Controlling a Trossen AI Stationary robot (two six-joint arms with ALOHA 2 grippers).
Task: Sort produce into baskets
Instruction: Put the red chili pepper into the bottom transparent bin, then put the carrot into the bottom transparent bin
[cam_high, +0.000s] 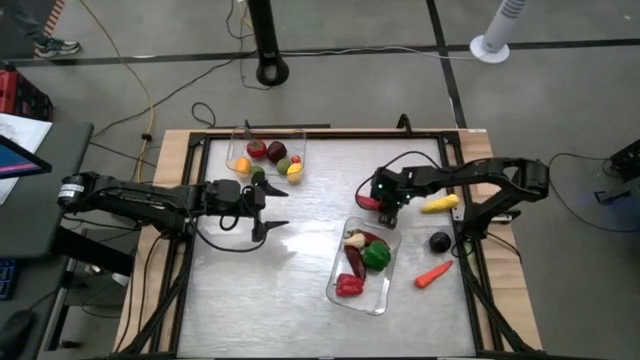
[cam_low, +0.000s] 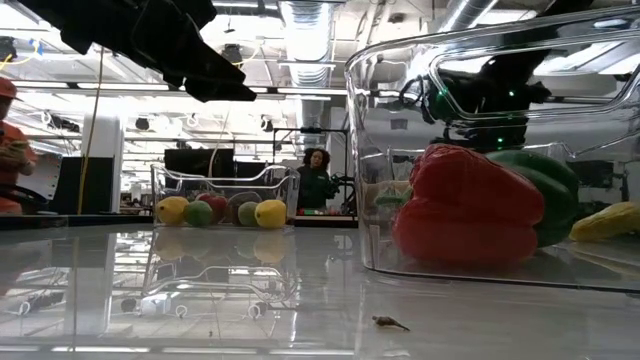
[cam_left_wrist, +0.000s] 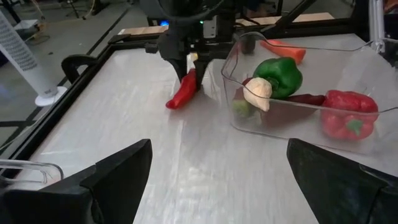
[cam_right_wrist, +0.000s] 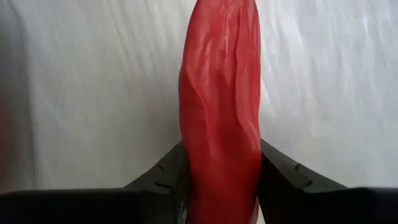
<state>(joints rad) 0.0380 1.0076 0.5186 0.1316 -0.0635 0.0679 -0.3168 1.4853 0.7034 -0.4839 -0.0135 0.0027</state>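
My right gripper (cam_high: 386, 205) is shut on a red chili (cam_high: 368, 202) just beyond the far end of the near clear basket (cam_high: 385, 292), which holds a green pepper (cam_high: 376, 255), a red pepper (cam_high: 348, 286) and other pieces. The far clear basket (cam_high: 296, 138) holds several round fruits. A yellow banana-like piece (cam_high: 440, 204), a black round piece (cam_high: 439, 241) and an orange carrot (cam_high: 433, 274) lie on the table to the right. My left gripper (cam_high: 270, 210) is open and empty at centre left, near the far basket. My right gripper pinches the red chili's upper end (cam_right_wrist: 219, 168) between its two fingers (cam_right_wrist: 283, 171), one on each side. The fingers come from above, pointing down. The chili (cam_left_wrist: 182, 93) hangs slanting below them, its lower tip (cam_left_wrist: 170, 104) at or just above the table; I cannot tell which.
The table's raised dark frame (cam_high: 200, 140) runs round the work surface. Bare tabletop (cam_high: 260, 290) lies in front of my left gripper and left of the near basket. People show in the room behind the table in the low view (cam_low: 316, 178).
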